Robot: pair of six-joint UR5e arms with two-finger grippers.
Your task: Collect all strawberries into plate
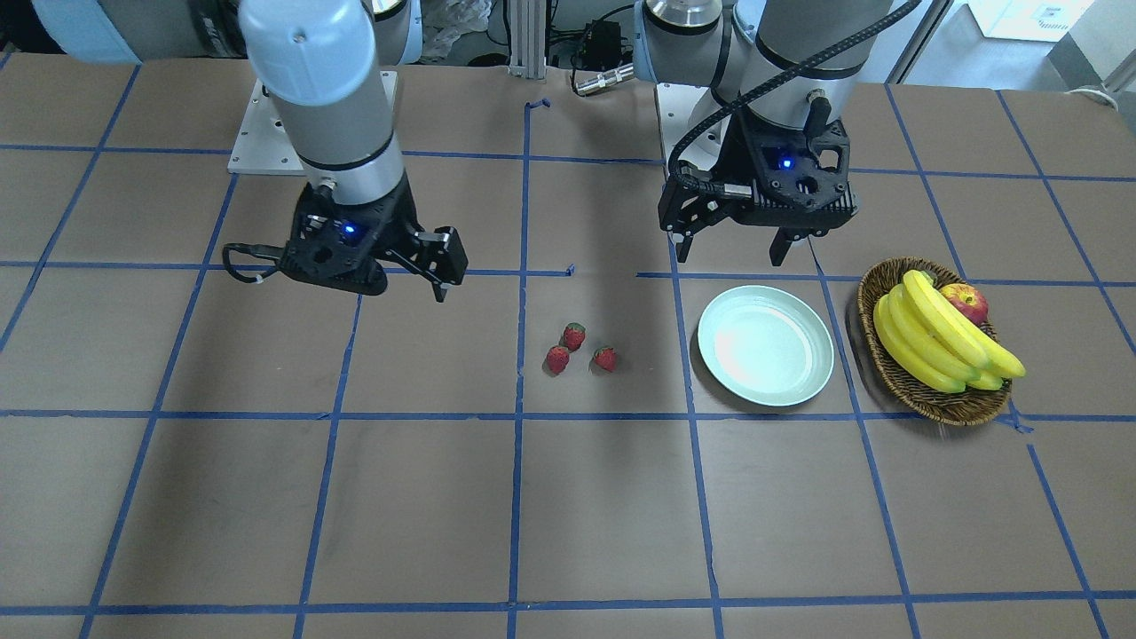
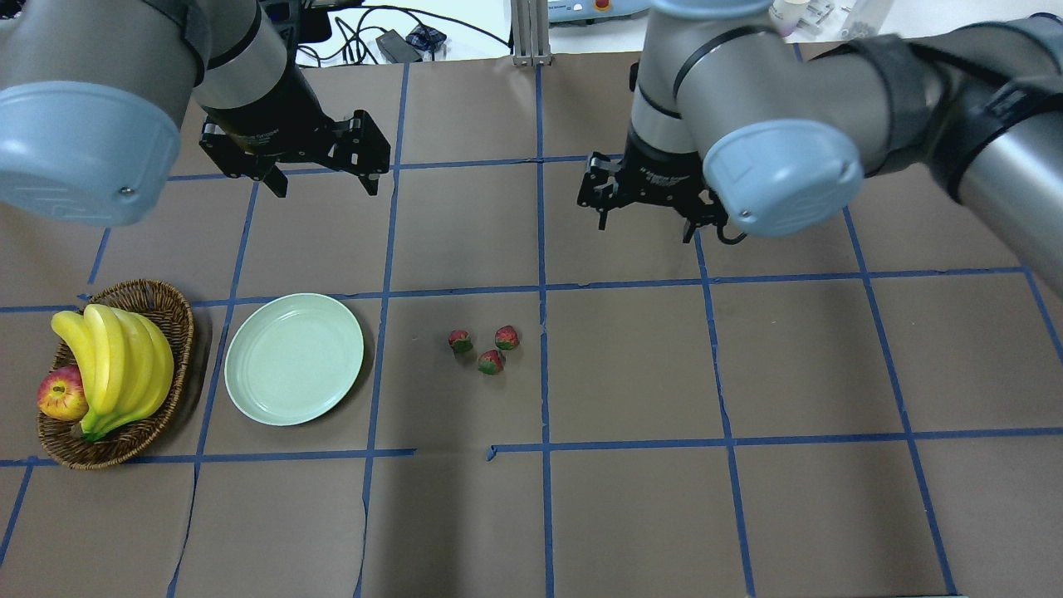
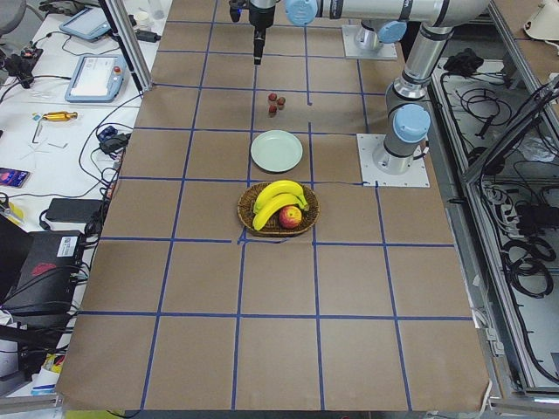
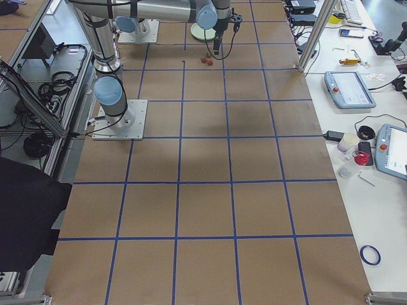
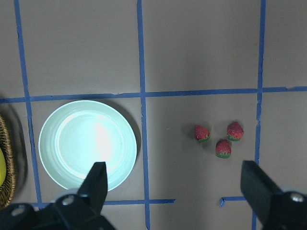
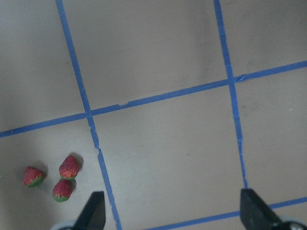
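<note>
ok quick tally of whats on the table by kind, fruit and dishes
strawberries: 3
bananas: 1 bunch, in the basket
apple: 1, in the basket
plate: 1, with nothing on it
wicker basket: 1
total: 7, counting the bunch as 1

**Non-task items on and around the table**

A brown woven wicker basket (image 2: 170, 320) sits on the table at the robot's left end. It holds a bunch of yellow bananas (image 2: 116, 361) and one red apple (image 2: 62, 394), the apple lying against the bananas. The table (image 2: 631, 498) is covered in brown paper marked into squares with blue tape lines (image 2: 544, 249). On the white side bench, the exterior right view shows two tablet-like pendants (image 4: 350, 89) and a loose blue ring (image 4: 370, 255). Black cables (image 3: 524, 253) run beside the table.
</note>
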